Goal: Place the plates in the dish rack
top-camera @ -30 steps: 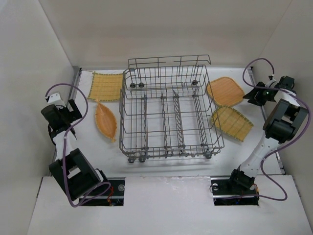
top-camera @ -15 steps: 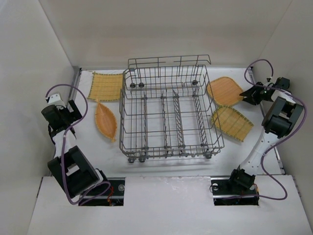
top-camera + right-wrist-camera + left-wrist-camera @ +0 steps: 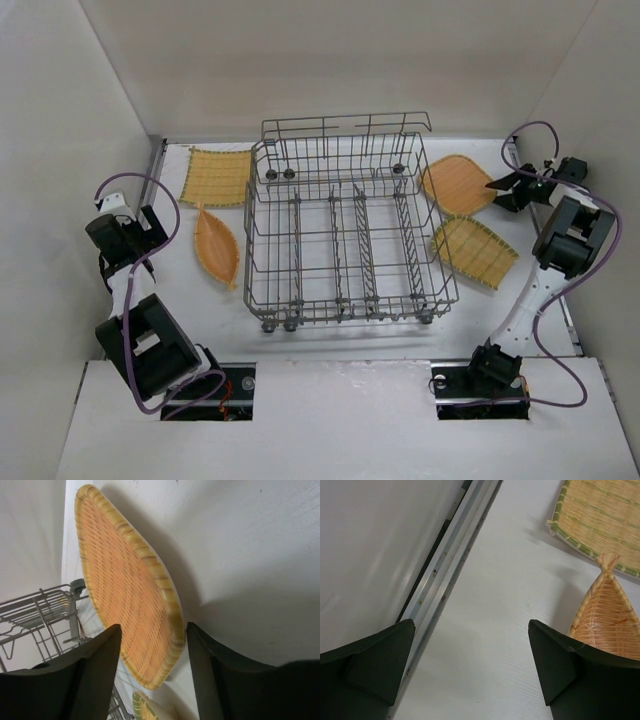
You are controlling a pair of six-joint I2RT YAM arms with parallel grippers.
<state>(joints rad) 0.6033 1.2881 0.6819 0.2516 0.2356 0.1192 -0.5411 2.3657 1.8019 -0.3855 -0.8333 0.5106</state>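
This looks like a robotics lab test cell, not a kitchen. Plain white panels [image 3: 340, 60] box in a white table [image 3: 340, 345] on three sides, with a bare metal rail [image 3: 447, 570] along its edge. Two arms, left [image 3: 130, 290] and right [image 3: 545, 285], are bolted at the near edge, trailing loose purple cables [image 3: 530, 124]. The only household things are a wire dish rack [image 3: 345, 240] and woven plates [image 3: 218, 175].
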